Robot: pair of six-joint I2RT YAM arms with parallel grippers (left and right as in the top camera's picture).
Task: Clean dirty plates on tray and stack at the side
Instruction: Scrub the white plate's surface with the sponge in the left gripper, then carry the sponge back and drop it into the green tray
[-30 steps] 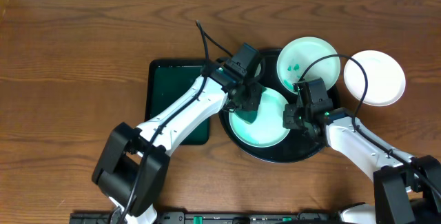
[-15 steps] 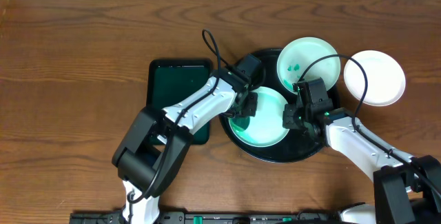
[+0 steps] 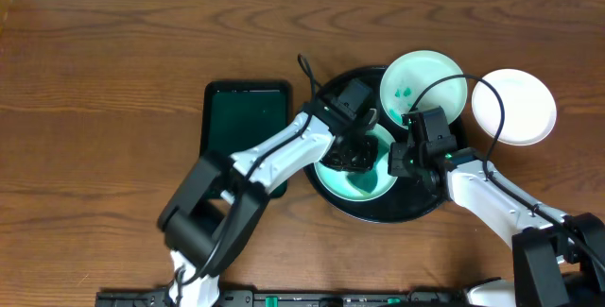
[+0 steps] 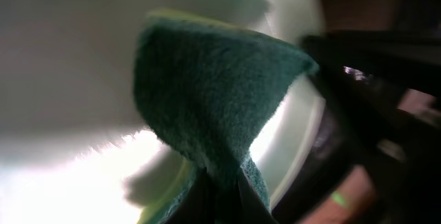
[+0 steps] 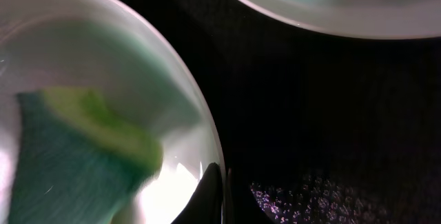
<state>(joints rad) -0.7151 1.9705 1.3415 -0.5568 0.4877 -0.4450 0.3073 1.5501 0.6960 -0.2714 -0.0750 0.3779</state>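
Observation:
On the black tray (image 3: pixel 378 214) lies a cyan-tinted plate (image 3: pixel 333 179). My left gripper (image 3: pixel 357 154) hangs over it, shut on a green sponge (image 4: pixel 213 100) that presses on the plate's white surface (image 4: pixel 69 52). My right gripper (image 3: pixel 397 161) is shut on this plate's right rim (image 5: pixel 200 120); in the right wrist view the sponge (image 5: pixel 76 162) shows blurred on the plate. A second plate (image 3: pixel 423 82) with teal smears sits at the tray's back. The third plate (image 3: pixel 513 107), white, rests on the table to the right of the tray.
A dark green rectangular tray (image 3: pixel 244 118) lies left of the black tray, partly under my left arm. Brown wooden table (image 3: pixel 113 71) surrounds everything. Cables loop above both wrists.
My left gripper has swept the sponge rightward across the plate, from its left part toward its middle. The right gripper has stayed on the rim.

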